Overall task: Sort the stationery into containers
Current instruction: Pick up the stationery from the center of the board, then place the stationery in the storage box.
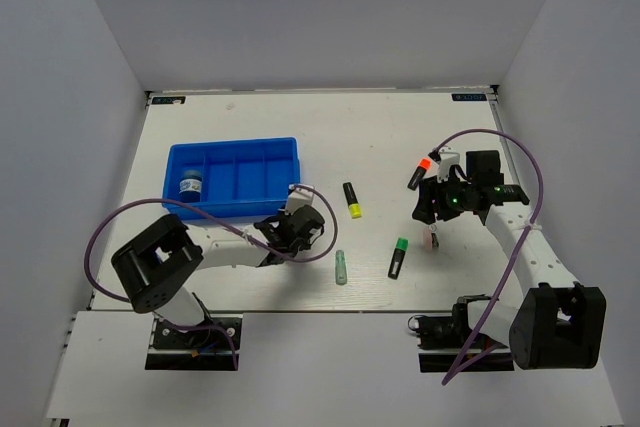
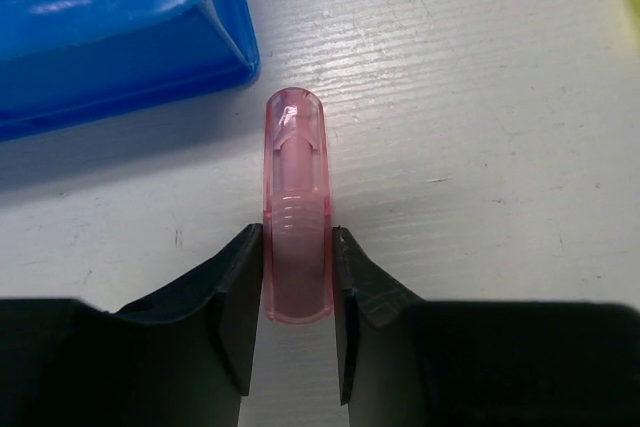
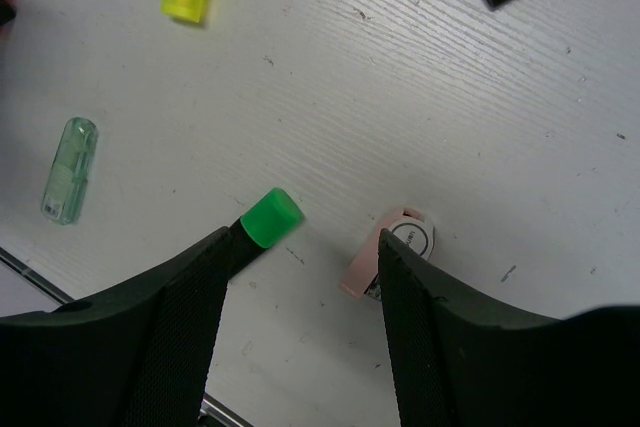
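Clear pink stick (image 2: 295,217) lies flat on the table (image 1: 250,127), just off the near-right corner of the blue tray (image 2: 120,57), not inside it. L gripper (image 2: 297,239) is clamped on its near end: both fingers press the stick's sides, rounded far end pokes out toward the tray. Tray sits far-left on the table; a blue-white cylinder (image 1: 190,186) stands in its leftmost compartment, other compartments look bare from the top view. Rest of the stationery is loose mid-table, well apart from the tray: yellow-cap highlighter (image 1: 352,199) right of the L gripper, mint stick (image 1: 341,267) near the front edge, green-cap highlighter (image 1: 398,257) beside it to the right, orange-cap highlighter (image 1: 418,173) further back. R gripper (image 3: 305,247) hangs over the right side w/ jaws spread wide, nothing between them; in the wrist view the green cap shows at one fingertip and a pale pink stick (image 3: 395,247) w/ a white end is partly hidden behind the other. That finger doesn't touch it.
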Available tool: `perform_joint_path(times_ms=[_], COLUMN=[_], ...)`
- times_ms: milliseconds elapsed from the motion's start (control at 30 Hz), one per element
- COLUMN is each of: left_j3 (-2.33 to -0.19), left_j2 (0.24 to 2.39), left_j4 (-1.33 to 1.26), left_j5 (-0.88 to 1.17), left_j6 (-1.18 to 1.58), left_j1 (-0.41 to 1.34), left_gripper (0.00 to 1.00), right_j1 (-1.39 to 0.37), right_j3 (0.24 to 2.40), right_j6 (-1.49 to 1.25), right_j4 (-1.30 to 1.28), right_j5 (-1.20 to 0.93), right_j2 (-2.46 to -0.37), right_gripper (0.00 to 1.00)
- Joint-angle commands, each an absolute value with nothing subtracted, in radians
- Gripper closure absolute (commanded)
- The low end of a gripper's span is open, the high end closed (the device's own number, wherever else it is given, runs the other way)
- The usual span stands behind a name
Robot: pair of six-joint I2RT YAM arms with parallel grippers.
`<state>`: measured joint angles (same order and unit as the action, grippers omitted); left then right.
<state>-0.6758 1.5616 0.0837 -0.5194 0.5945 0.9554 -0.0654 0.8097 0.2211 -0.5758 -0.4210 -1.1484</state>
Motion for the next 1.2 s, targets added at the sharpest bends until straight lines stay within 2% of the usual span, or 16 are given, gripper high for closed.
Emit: perform_joint_path(times_ms=[0, 67, 100, 167, 267, 367, 433, 533, 567, 633, 667, 767, 867, 1167], left_j3=[-0.629, -0.641, -0.650, -0.728, -0.851, -0.968, -0.986, -1.029, -1.051, -1.061, -1.080, -1.152, -1.204, -1.278], left_j2=[1.580, 1.546, 1.520, 1.476, 1.437, 1.356, 1.298, 1.235, 1.223, 1.191, 1.189, 1.235, 1.325, 1.548], left_j4=[0.219, 0.253, 0.283, 0.368, 0.489, 0.586, 0.626, 0.673, 0.689, 0.686, 0.671, 0.715, 0.733, 0.753], left_j5=[-0.454, -0.469, -0.482, -0.482, -0.486, -0.485, -0.474, -0.459, -0.437, -0.382, -0.359, -0.275, -0.232, -0.252], left_j6=[0.624, 0.621, 0.612, 0.592, 0.559, 0.519, 0.485, 0.442, 0.433, 0.411, 0.402, 0.347, 0.316, 0.278], left_j1=[1.005, 1.023, 1.061, 1.080, 1.111, 1.091, 1.026, 0.902, 0.785, 0.697, 0.569, 0.407, 0.312, 0.230], left_gripper=[0.77, 0.84, 0.90, 0.95, 1.00, 1.00, 1.00, 1.00, 1.00, 1.00, 1.00, 1.00, 1.00, 0.97], right_j1=[-0.063, -0.061, -0.061, -0.066, -0.066, -0.064, -0.066, -0.063, -0.060, -0.061, -0.063, -0.061, -0.061, -0.063], right_j3=[0.844, 0.842, 0.842, 0.842, 0.842, 0.845, 0.845, 0.842, 0.841, 0.841, 0.842, 0.842, 0.841, 0.845], right_j6=[0.226, 0.227, 0.227, 0.232, 0.242, 0.248, 0.247, 0.247, 0.244, 0.247, 0.247, 0.247, 0.247, 0.253], right_j4=[-0.575, -0.574, -0.575, -0.575, -0.580, -0.586, -0.588, -0.584, -0.584, -0.584, -0.584, -0.588, -0.584, -0.595], right_j5=[-0.430, -0.430, -0.433, -0.440, -0.462, -0.477, -0.479, -0.479, -0.480, -0.483, -0.482, -0.488, -0.488, -0.497], right_j2=[-1.130, -1.124, -1.123, -1.123, -1.121, -1.121, -1.120, -1.114, -1.111, -1.109, -1.109, -1.111, -1.106, -1.118], right_gripper=[0.37, 0.35, 0.29, 0.10, 0.12, 0.27, 0.31, 0.31, 0.31, 0.29, 0.29, 0.28, 0.26, 0.17])
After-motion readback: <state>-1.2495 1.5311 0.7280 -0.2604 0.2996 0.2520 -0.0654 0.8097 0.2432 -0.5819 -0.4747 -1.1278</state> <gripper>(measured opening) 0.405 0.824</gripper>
